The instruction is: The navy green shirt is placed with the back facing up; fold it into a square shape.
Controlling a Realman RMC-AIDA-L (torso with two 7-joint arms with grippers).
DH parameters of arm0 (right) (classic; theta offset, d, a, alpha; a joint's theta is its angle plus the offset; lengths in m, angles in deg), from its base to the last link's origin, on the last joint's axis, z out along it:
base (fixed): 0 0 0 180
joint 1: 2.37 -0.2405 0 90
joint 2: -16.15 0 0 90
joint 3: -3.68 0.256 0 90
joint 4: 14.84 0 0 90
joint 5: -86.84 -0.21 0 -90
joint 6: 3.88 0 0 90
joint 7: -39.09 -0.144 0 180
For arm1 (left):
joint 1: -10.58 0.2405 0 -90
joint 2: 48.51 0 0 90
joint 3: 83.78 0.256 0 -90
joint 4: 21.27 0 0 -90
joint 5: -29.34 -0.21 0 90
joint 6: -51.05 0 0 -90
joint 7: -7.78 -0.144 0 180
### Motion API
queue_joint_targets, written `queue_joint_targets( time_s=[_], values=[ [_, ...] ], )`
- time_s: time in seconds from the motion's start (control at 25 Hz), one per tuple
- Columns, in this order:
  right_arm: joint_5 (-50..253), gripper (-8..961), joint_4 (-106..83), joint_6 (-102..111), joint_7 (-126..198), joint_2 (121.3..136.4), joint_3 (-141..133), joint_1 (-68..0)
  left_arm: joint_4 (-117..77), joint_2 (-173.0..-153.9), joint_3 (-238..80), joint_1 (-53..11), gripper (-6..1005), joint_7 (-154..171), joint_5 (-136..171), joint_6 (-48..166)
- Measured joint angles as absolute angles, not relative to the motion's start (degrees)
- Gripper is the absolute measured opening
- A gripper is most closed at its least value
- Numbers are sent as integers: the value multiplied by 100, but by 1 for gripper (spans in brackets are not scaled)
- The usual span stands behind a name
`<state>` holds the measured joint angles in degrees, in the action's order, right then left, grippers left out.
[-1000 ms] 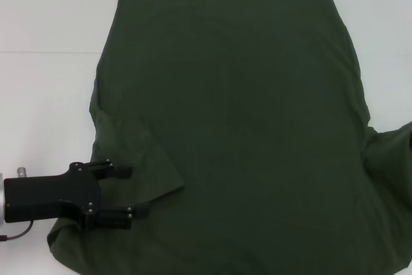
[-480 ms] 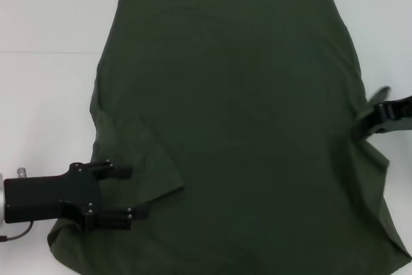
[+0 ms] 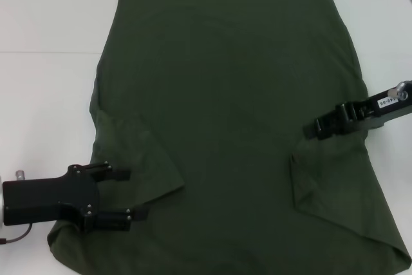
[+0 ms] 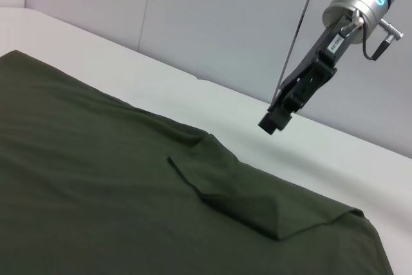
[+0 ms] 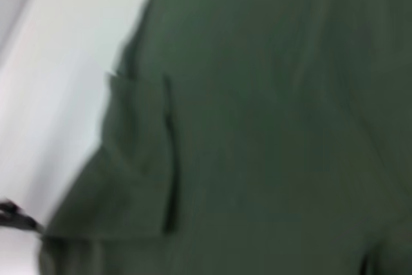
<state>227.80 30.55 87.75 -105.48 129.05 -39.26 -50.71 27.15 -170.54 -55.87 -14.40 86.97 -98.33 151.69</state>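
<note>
The navy green shirt [image 3: 238, 94] lies spread flat on the white table, plain side up, with no lettering showing. Both short sleeves are folded inward: the left sleeve [image 3: 138, 159] and the right sleeve [image 3: 328, 185]. My left gripper [image 3: 131, 193] rests open at the shirt's near left corner, its fingers over the cloth with nothing between them. My right gripper [image 3: 313, 129] hovers open over the shirt's right side, just beyond the folded right sleeve [image 4: 238, 191]. The left wrist view shows that right gripper [image 4: 271, 123] raised and apart from the cloth. The right wrist view shows mostly shirt [image 5: 270, 127].
The white table [image 3: 45, 94] shows bare to the left of the shirt and along the far edge. A pale wall [image 4: 212, 24] stands behind the table. The shirt's collar end runs off the head view's lower edge.
My right gripper carried the right sleeve inward over the shirt's body, let it go, and now hovers above it. The sleeve lies folded flat. The left gripper has barely moved.
</note>
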Motion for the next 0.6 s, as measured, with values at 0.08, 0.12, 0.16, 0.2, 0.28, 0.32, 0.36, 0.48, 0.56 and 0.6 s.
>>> queue_joint_targets(
  time_s=[0.08,0.12,0.16,0.2,0.28,0.32,0.36,0.48,0.56,0.6],
  values=[
    [22308,244,3029,8813,-10406,12855,-3897,-4896,2706,-17058,-5589,-1432,931,8697,-9820,15168],
    [22159,292,3006,8825,-10342,12832,-3879,-4827,2703,-17059,-5586,-1428,931,8697,-9813,15169],
    [21878,341,2954,8863,-10205,12794,-3835,-4703,2700,-17059,-5595,-1426,931,8697,-9806,15171],
    [21656,389,2904,8899,-10061,12764,-3791,-4588,2694,-17061,-5612,-1424,931,8706,-9802,15174],
    [21148,474,2720,9037,-9562,12693,-3639,-4329,2676,-17064,-5645,-1424,931,8807,-9791,15180],
    [20915,510,2607,9133,-9221,12669,-3564,-4193,2664,-17065,-5653,-1424,931,8868,-9787,15182],
    [20733,546,2532,9213,-8885,12656,-3503,-4069,2634,-17063,-5658,-1432,931,8989,-9782,15185],
    [20327,653,2322,9397,-7872,12663,-3304,-3612,2553,-17048,-5663,-1466,931,9281,-9768,15199],
    [20213,721,2181,9432,-7227,12692,-3176,-3321,2523,-17046,-5665,-1477,931,9459,-9717,15247],
    [20186,753,2101,9435,-6925,12701,-3115,-3193,2520,-17046,-5670,-1477,931,9550,-9675,15292]
  ],
)
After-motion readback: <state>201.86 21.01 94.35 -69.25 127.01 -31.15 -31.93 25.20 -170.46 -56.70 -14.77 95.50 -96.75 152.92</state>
